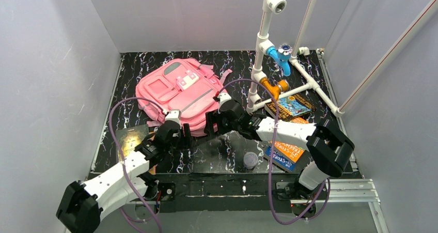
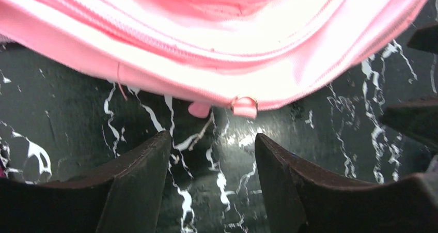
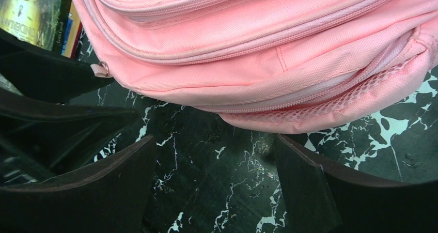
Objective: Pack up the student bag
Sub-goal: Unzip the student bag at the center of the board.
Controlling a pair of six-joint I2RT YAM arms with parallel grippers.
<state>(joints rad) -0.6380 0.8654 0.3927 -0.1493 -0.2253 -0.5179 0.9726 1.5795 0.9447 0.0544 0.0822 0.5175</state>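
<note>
Your student bag (image 1: 178, 91) lying flat on the far-left part of the worktop (image 1: 227, 153), your left pincer (image 2: 212, 140) and right pincer (image 3: 214, 142) both open, empty, just beside its near edge

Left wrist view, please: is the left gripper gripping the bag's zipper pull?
No, the left gripper is open and empty, and the zipper pull on the bag lies beyond its tips.

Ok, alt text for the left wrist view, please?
The pink backpack fills the top of the frame with its zipped edge, and a small zipper pull with a metal ring hangs from it. Just short of the pull, the left gripper is open and empty over the black marbled table.
</note>
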